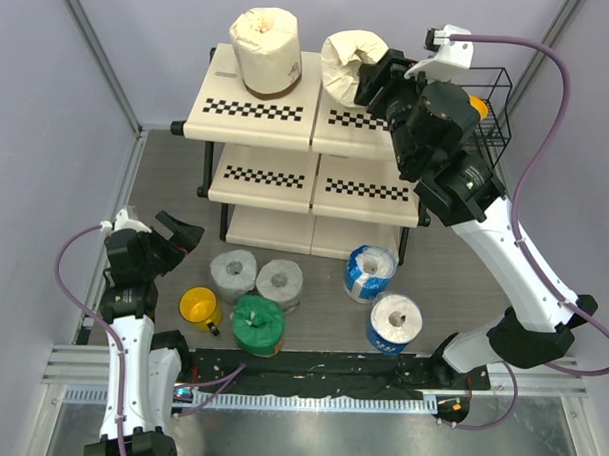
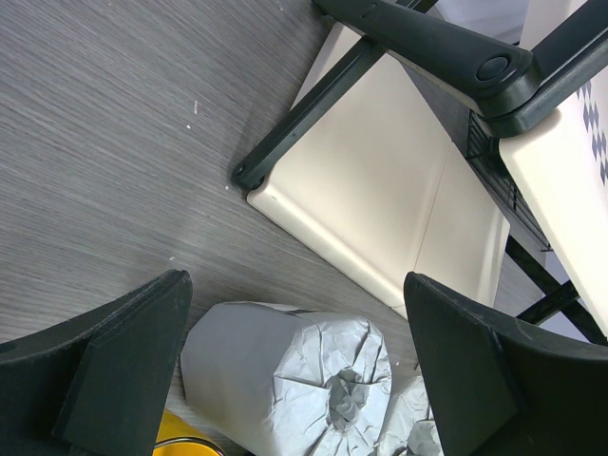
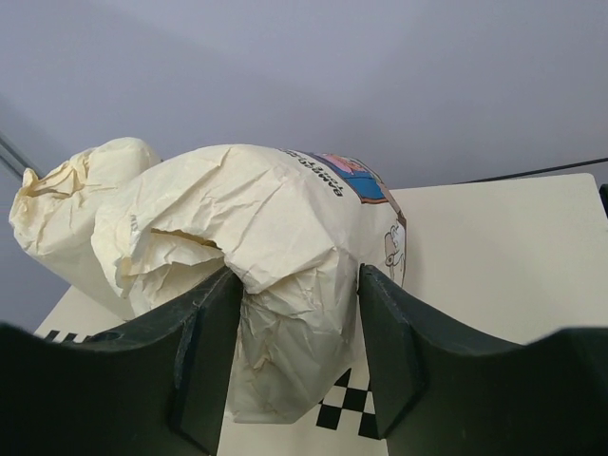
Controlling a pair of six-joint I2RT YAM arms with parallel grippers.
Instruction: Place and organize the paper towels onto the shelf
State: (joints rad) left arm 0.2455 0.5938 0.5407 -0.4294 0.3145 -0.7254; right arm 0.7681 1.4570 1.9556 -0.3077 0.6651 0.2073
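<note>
Cream paper towel roll (image 1: 342,57) is clamped by the right gripper (image 1: 373,78) at the shelf (image 1: 217,103) top, far edge; the left gripper (image 1: 177,236) is held open.

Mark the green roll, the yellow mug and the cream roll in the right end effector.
green roll (image 1: 257,324), top external view, its wrapped top face.
yellow mug (image 1: 197,306), top external view, its inside.
right cream roll (image 1: 342,59), top external view, its crumpled end.
</note>
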